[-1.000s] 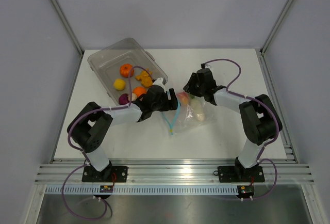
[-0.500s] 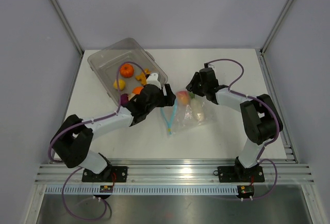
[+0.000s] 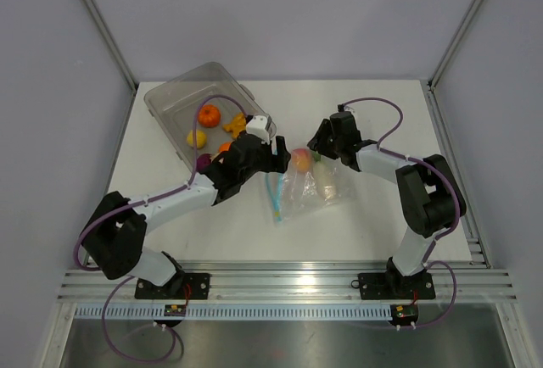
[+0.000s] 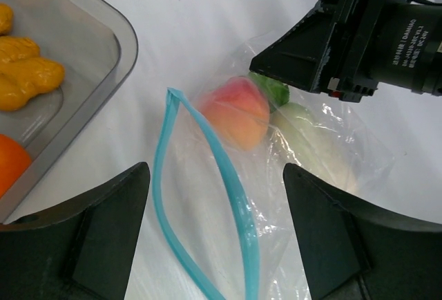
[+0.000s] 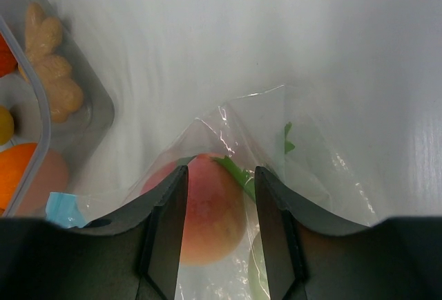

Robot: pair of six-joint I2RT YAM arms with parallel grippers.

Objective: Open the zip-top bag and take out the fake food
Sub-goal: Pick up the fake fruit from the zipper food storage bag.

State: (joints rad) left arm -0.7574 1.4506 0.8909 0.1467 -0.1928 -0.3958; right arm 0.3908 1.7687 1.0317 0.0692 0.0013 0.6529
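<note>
The zip-top bag [image 3: 307, 188] lies mid-table, its light-blue zip strip [image 4: 235, 189] parted into an open loop. Inside it are fake food pieces: a peach [image 4: 235, 110] with a green leaf and a pale whitish vegetable [image 4: 314, 144]. My left gripper [image 4: 215, 175] is open and hovers over the bag's mouth, one finger on each side of the zip loop, holding nothing. My right gripper [image 5: 221, 172] stands at the bag's far end with its jaws part-way apart just above the peach [image 5: 214, 210], which lies under the plastic.
A rigid clear tub [image 3: 170, 97] sits at the back left, holding orange, yellow and purple toy foods [image 3: 208, 114]. Its corner [image 4: 103, 44] is close to the left of the bag. The two grippers face each other across the bag, close together.
My left arm has risen, lifting its open gripper higher above the bag's zip mouth. The right gripper has barely moved.
</note>
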